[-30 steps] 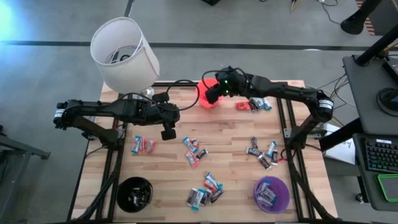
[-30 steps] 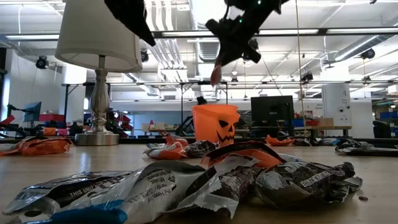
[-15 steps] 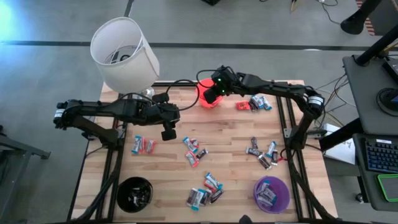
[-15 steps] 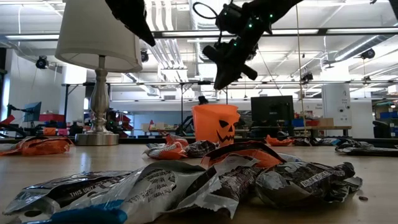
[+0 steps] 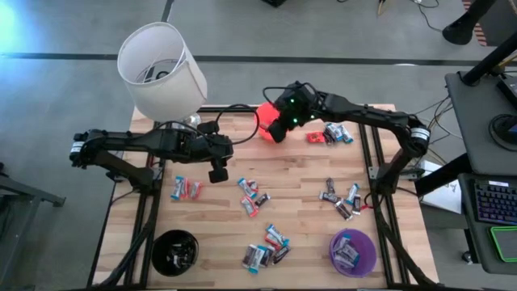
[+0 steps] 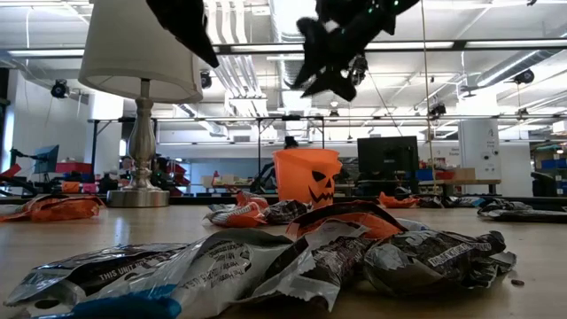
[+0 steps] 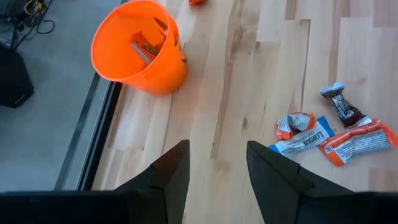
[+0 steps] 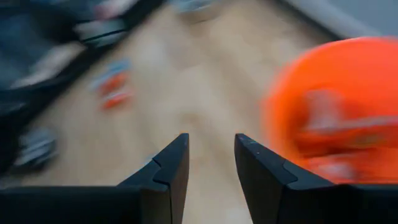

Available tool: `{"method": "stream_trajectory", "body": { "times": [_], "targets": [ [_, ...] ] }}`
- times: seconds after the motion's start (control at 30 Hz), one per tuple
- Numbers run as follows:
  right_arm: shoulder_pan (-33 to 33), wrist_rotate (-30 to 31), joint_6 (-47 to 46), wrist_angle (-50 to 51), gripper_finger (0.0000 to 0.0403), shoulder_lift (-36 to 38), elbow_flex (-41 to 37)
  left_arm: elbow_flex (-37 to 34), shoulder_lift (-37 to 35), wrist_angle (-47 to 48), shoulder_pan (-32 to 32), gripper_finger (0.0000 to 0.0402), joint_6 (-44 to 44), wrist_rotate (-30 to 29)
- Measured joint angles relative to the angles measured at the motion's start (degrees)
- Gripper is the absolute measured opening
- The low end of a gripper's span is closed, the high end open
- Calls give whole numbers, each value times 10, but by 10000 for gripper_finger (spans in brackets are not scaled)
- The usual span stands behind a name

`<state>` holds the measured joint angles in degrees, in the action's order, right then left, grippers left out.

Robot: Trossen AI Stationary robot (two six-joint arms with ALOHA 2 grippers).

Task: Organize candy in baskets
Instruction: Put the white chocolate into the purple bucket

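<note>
Wooden table (image 5: 299, 174), open middle among candy (image 5: 250, 196).

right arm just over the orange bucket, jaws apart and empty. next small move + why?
Probably swing the right gripper away from the orange bucket toward the candy pile in the lower middle of the table: the jaws are open and empty, and loose candy remains on the table.

Overhead, table-level, two wrist cams; all share orange bucket (image 5: 270, 121).
</note>
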<state>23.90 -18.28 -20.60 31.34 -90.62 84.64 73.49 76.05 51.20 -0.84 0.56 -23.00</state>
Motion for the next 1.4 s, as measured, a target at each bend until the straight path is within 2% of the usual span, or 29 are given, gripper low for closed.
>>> {"method": "stream_trajectory", "body": {
  "times": [0.07, 0.13, 0.43, 0.7, 1.2, 1.4],
  "targets": [
    [-14, -67, -8, 8, 120, 10, 0, 0, 0, 4, 0, 142, 0, 0],
    [-35, -95, -18, 22, 121, 17, 0, 0, 0, 9, 0, 142, 0, 0],
    [-159, -93, -75, 107, 121, 34, 0, 0, 0, 43, 0, 142, 0, 0],
    [-279, 1, -120, 127, 121, 34, 0, 0, 0, 48, 0, 142, -6, 0],
    [-391, 125, -271, 127, 121, 28, -15, 0, 0, 57, 0, 142, -13, 3],
    [-427, 153, -274, 124, 121, -7, -15, 0, 0, 62, -1, 142, -13, 84]
  ]
}}
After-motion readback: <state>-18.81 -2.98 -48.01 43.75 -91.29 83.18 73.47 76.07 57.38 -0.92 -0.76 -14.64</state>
